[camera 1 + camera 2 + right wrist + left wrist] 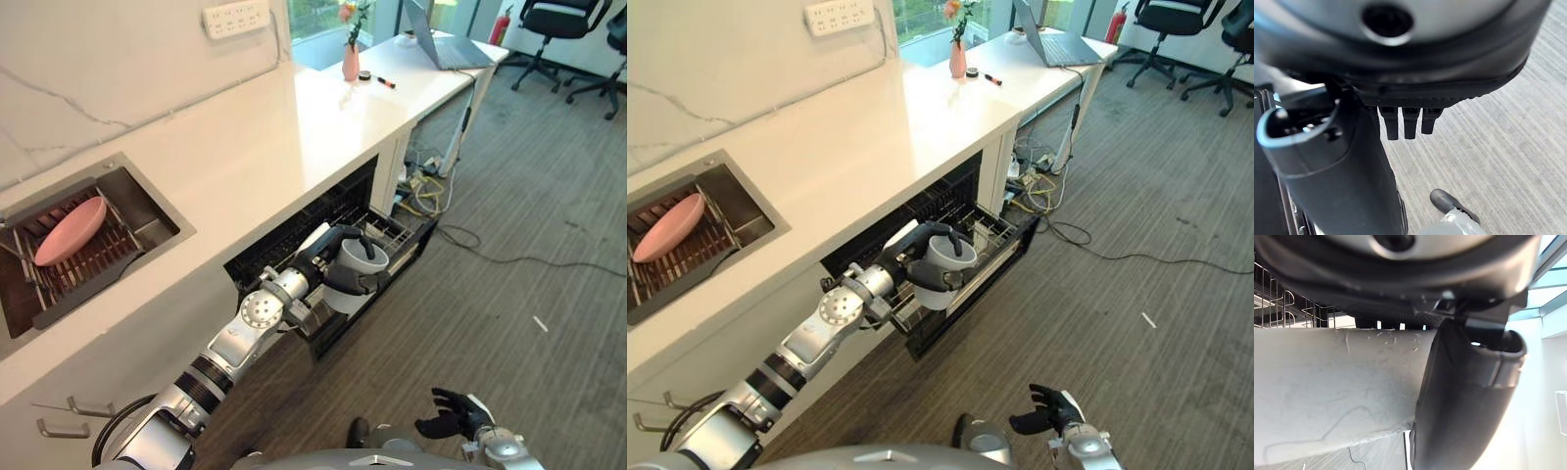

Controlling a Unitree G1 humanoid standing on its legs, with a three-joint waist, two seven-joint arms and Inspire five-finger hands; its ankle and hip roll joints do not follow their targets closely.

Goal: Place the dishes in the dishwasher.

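Left robot hand gripped a grey cup over the pulled-out dishwasher rack under the white desk; pink plate in sink. Right robot hand hung relaxed above the carpet.

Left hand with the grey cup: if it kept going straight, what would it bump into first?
Probably the pulled-out wire dishwasher rack: the left hand, curled round the grey cup, points into it. Depth is hard to judge.

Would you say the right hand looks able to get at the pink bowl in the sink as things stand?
Probably not. The right hand hangs low over the carpet, while the pink bowl lies in the sink rack on the far left, with the left hand and its grey cup between them.
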